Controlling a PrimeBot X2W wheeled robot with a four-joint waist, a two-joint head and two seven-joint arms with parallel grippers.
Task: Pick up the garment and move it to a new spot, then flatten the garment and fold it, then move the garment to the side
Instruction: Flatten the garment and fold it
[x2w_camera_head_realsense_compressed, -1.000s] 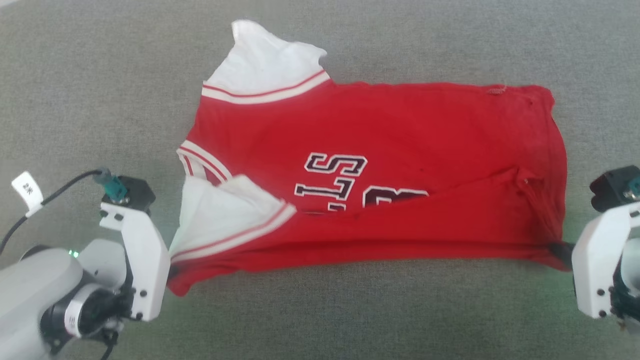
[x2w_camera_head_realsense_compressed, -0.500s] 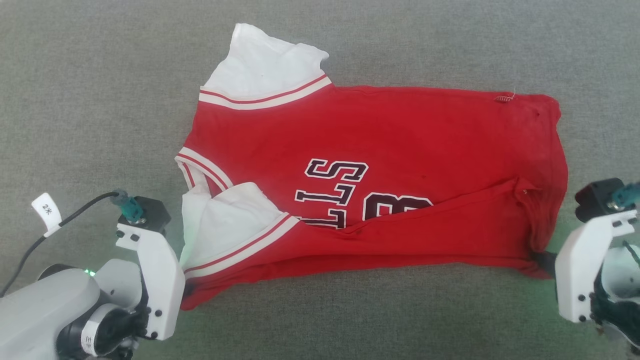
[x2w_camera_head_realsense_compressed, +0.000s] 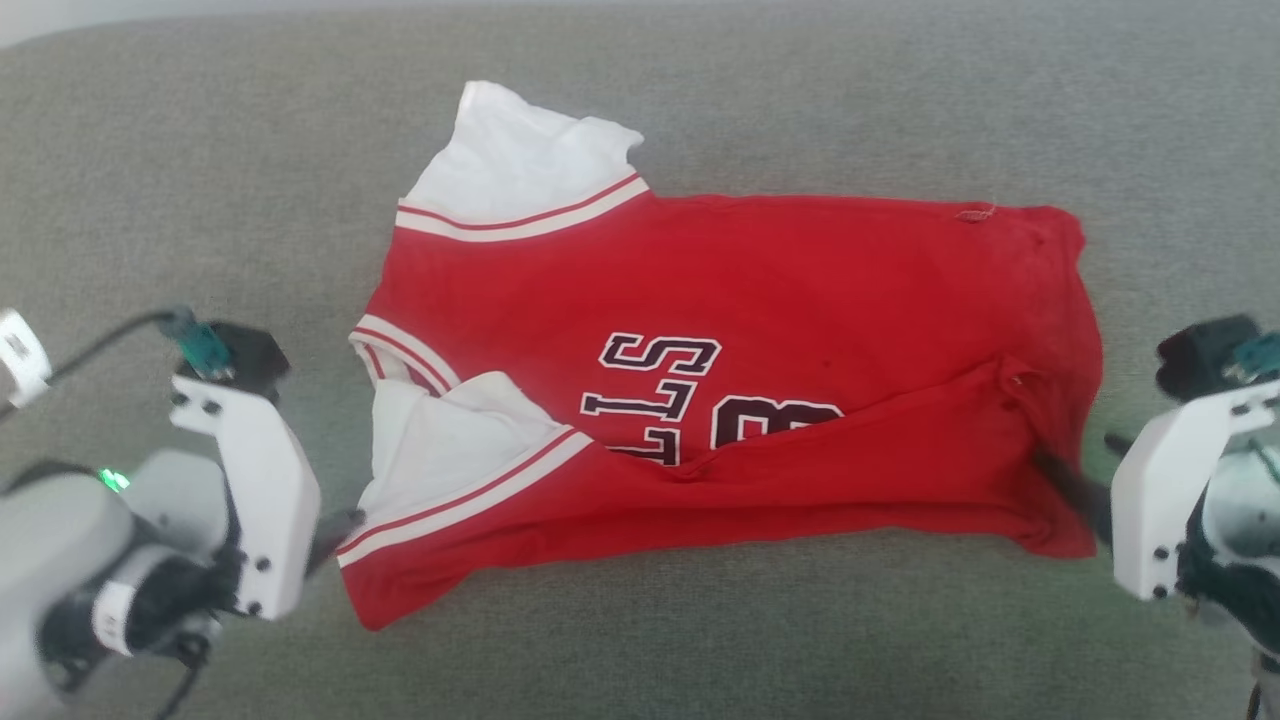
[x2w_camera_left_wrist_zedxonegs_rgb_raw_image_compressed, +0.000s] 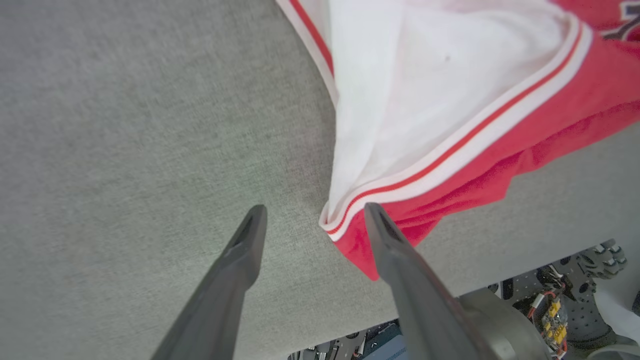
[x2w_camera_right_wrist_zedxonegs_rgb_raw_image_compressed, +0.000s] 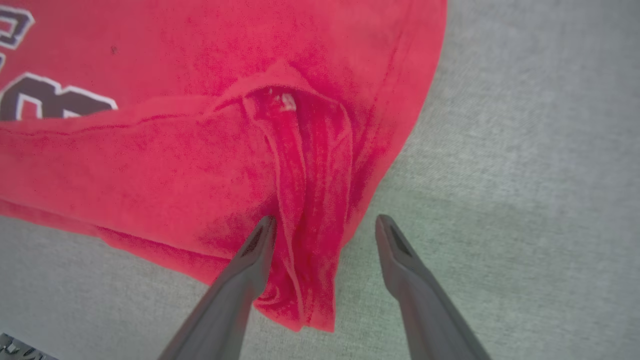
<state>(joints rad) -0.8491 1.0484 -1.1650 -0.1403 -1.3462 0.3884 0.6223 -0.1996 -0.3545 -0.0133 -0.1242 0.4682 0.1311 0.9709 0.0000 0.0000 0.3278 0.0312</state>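
Note:
The garment (x2w_camera_head_realsense_compressed: 760, 300), a red jersey with white sleeves and black lettering, lies spread on the grey cloth surface, its near edge folded up over the lettering. My left gripper (x2w_camera_head_realsense_compressed: 338, 527) sits at its near left corner. In the left wrist view that gripper (x2w_camera_left_wrist_zedxonegs_rgb_raw_image_compressed: 315, 210) is open, with the striped sleeve corner of the garment (x2w_camera_left_wrist_zedxonegs_rgb_raw_image_compressed: 450, 100) lying loose between its fingertips. My right gripper (x2w_camera_head_realsense_compressed: 1085, 480) is at the near right corner. In the right wrist view it (x2w_camera_right_wrist_zedxonegs_rgb_raw_image_compressed: 325, 220) is open astride a bunched red fold of the garment (x2w_camera_right_wrist_zedxonegs_rgb_raw_image_compressed: 305, 165).
The grey cloth surface (x2w_camera_head_realsense_compressed: 200, 180) stretches well beyond the garment on all sides. Its front edge runs along the bottom of the left wrist view, with the robot's base (x2w_camera_left_wrist_zedxonegs_rgb_raw_image_compressed: 550, 310) below it.
Both grippers have gone from shut on the garment's near corners to open, and the cloth now lies loose. The head camera has shifted a little.

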